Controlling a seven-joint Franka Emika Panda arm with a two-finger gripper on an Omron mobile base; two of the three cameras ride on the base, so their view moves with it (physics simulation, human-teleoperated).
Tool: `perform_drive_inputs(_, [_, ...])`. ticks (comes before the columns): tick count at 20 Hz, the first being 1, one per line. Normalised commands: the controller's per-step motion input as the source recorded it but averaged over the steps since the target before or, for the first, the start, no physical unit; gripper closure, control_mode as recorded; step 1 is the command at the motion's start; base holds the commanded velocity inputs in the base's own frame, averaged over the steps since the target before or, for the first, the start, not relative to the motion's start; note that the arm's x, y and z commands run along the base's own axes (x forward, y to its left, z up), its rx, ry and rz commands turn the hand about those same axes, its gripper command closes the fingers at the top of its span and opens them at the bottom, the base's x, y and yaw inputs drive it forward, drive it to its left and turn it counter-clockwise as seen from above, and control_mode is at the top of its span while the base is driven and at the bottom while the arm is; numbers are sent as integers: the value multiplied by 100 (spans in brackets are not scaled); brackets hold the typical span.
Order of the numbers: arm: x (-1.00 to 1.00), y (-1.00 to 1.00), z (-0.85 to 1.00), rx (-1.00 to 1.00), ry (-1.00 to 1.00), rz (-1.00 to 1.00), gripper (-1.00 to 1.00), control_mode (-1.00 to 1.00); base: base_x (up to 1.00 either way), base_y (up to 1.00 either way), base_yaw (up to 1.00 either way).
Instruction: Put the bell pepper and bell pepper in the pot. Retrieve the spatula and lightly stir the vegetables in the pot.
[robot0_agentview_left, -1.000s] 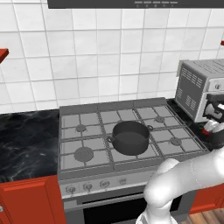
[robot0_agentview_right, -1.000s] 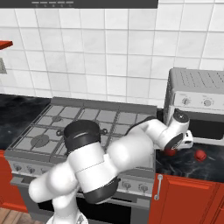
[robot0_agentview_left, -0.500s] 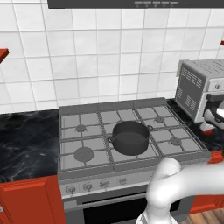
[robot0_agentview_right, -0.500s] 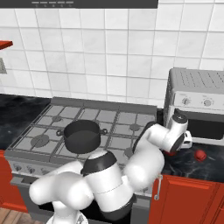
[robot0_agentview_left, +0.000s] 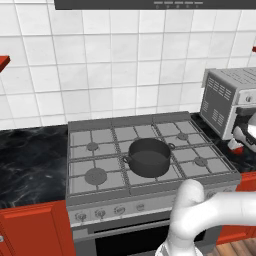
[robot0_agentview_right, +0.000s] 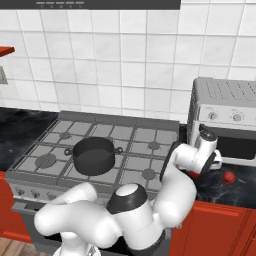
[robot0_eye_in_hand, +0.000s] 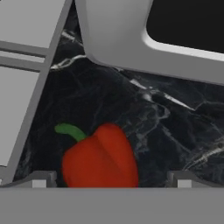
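bell pepper (robot0_eye_in_hand: 100, 156): lying on the dark marbled counter (robot0_eye_in_hand: 175, 131), green stem pointing toward the upper left
hand (robot0_eye_in_hand: 109, 179): hanging over the pepper, fingertips (robot0_eye_in_hand: 41, 179) standing wide apart on either side of it, not touching
stove (robot0_eye_in_hand: 22, 65): grey edge running down the left
appliance (robot0_eye_in_hand: 131, 39): grey body with dark window, possibly a toaster oven, sitting across the top

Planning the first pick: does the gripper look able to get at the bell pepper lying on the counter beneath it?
Probably yes: the gripper has its jaws open either side of the bell pepper, with only bare counter around it.
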Motion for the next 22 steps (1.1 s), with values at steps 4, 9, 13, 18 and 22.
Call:
perform_drive_inputs(4, [6,-3,-22,0,4,0,-100,-100,0,0,0])
perform_drive_inputs(9, [3,0,-10,0,0,0,-100,-100,0,0,0])
perform_drive_inputs(13, [0,1,-15,5,4,0,100,-100,0,0,0])
perform_drive_inputs(18, [-6,16,-19,11,3,0,100,-100,0,0,0])
perform_drive_inputs(22, [-8,13,-13,7,0,0,100,-100,0,0,0])
